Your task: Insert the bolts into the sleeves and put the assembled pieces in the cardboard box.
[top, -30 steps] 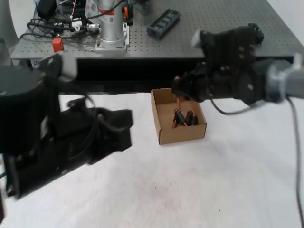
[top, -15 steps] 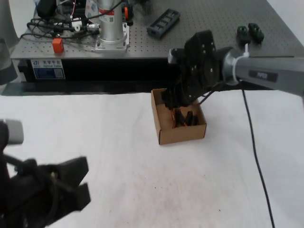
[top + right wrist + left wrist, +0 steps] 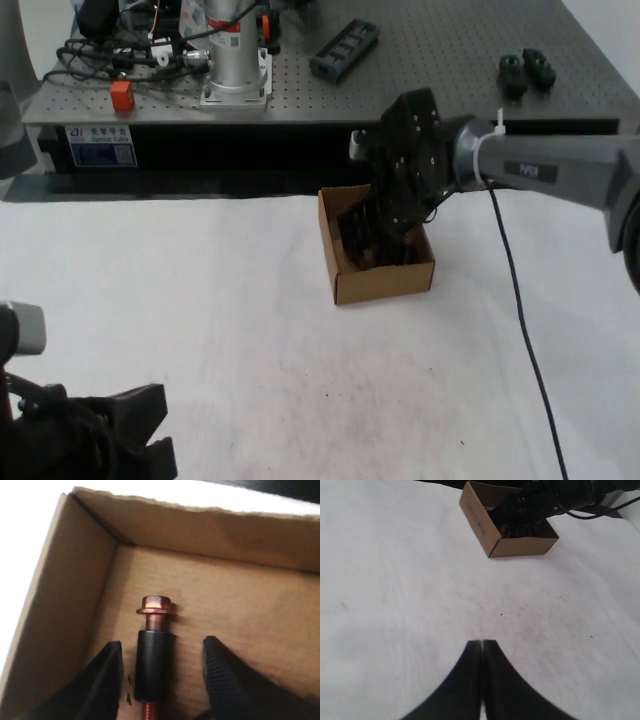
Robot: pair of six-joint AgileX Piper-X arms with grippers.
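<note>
Bolt point(image 3: 156, 611) and sleeve point(image 3: 152, 667): what do they look like?

The bolt is copper-coloured, with a hexagonal head on a round flange. Its shank runs through a plain black cylindrical sleeve. A short stretch of bare shank shows between head and sleeve, and a bit of thread pokes out of the sleeve's far end.

Where is that assembled piece?

It lies flat on the floor of the cardboard box point(image 3: 60, 605), close to one side wall and roughly parallel to it. The head points toward the corner where two walls meet.

And the right gripper point(image 3: 162, 642)?

It is down inside the box with its two fingers point(image 3: 107, 680) spread apart, one on each side of the sleeve. There is a gap of cardboard on both sides, so neither finger touches the piece.

What does the high view add?

The box sits on the white cloth point(image 3: 300, 380), its top open, and the right arm point(image 3: 540, 170) reaches in over the rim. Some dark shapes point(image 3: 400, 252) lie in the box beside the gripper, too small to tell apart.

And the left gripper point(image 3: 482, 647)?

Its fingers are pressed together with nothing between them. It hangs over bare cloth, well apart from the box, near the front of the bench. Behind the cloth is a perforated metal table point(image 3: 450, 60) with a black tray point(image 3: 343, 48) and an orange block point(image 3: 121, 94).
</note>
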